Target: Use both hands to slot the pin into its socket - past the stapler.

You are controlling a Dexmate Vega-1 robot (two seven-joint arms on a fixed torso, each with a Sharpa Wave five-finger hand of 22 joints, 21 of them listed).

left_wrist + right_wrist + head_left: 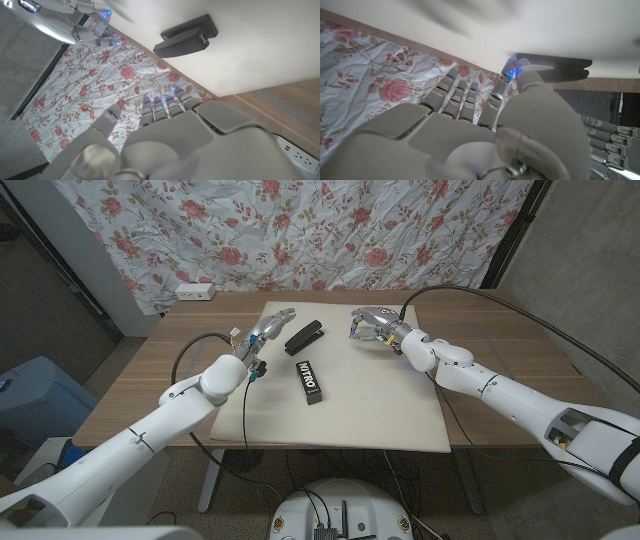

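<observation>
Head view shows a wooden bench [150,380] covered in its middle by a cream mat [370,405]. On the mat lies a black stapler [305,337], set at a slant near the mat's far edge. Just on the robot's side of the stapler lies a black box [309,379] with white lettering, lengthwise toward the robot, close to the stapler but apart from it.

Left hand [268,328] hovers just beside the stapler on its left, fingers pointing toward the far edge of the mat; whether they pinch anything I cannot tell. In the left wrist view that hand [165,135] shows its palm side with fingers [159,107] side by side and slightly bent, the stapler [185,36] ahead of them and well apart, and nothing visible between them.

Right hand [374,323] hangs over the mat to the right of the stapler, fingers curled downward; something small may sit among them, too small to make out. In the right wrist view the hand [480,130] shows fingers [470,97] held together and bent, the thumb tip meeting the index fingertip, with the stapler [555,67] beyond as a dark bar.

Pin and socket cannot be picked out in any view. A floral curtain [300,230] hangs behind the bench, and a white power strip [195,291] lies at the bench's far left corner, well away from the stapler.
</observation>
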